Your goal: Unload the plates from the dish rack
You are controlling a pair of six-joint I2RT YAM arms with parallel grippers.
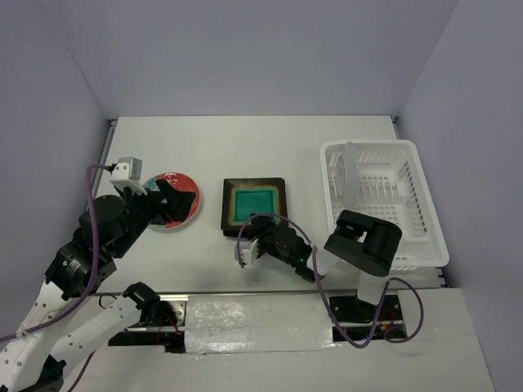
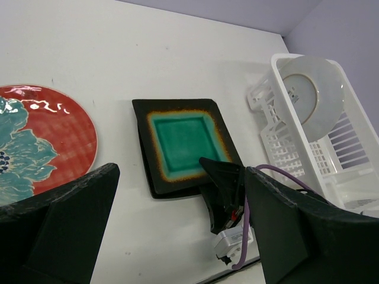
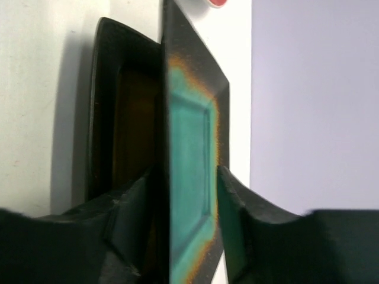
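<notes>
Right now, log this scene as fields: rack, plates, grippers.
rack: right side of table, holds one pale plate upright
red plate: flat on table, left
teal plate: centre, over amber plate
left gripper: open, above red plate
right gripper: shut on teal plate's near edge

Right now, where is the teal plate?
Top view: the teal square plate lies between the red floral plate and the dish rack, its near edge in the right gripper.
</notes>
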